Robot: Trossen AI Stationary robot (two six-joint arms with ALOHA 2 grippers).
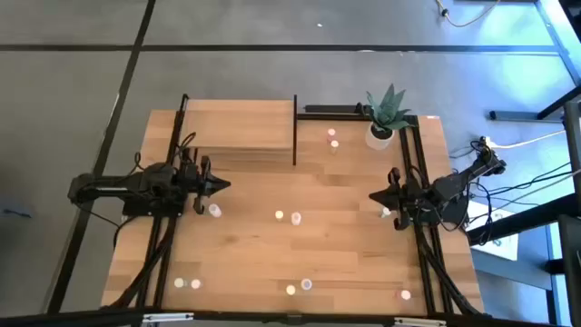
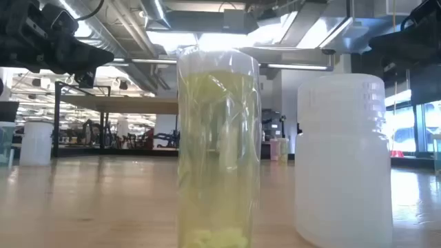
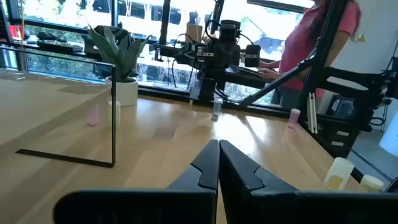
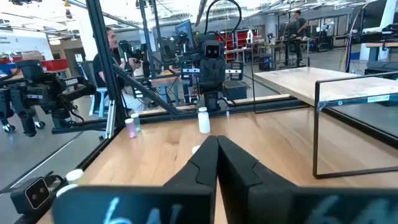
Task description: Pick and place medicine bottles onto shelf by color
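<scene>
Several tiny medicine bottles stand scattered on the wooden table: two (image 1: 333, 141) beside the shelf, two (image 1: 288, 216) mid-table, one (image 1: 215, 211) near my left gripper, and others along the near edge (image 1: 187, 283) (image 1: 299, 287) (image 1: 406, 293). In the low view, a yellowish bottle (image 2: 219, 148) and a white one (image 2: 342, 158) fill the foreground. The light-wood shelf (image 1: 241, 127) with black posts sits at the far left. My left gripper (image 1: 225, 184) (image 3: 219, 144) hovers shut at the table's left, pointing right. My right gripper (image 1: 372, 196) (image 4: 217, 138) hovers shut at the table's right, pointing left. Neither holds anything.
A potted plant (image 1: 383, 123) in a white pot stands at the far right, next to black frame rails (image 1: 331, 110). One small bottle (image 1: 385, 213) stands close under my right arm. A person (image 3: 317, 43) stands beyond the table's right side.
</scene>
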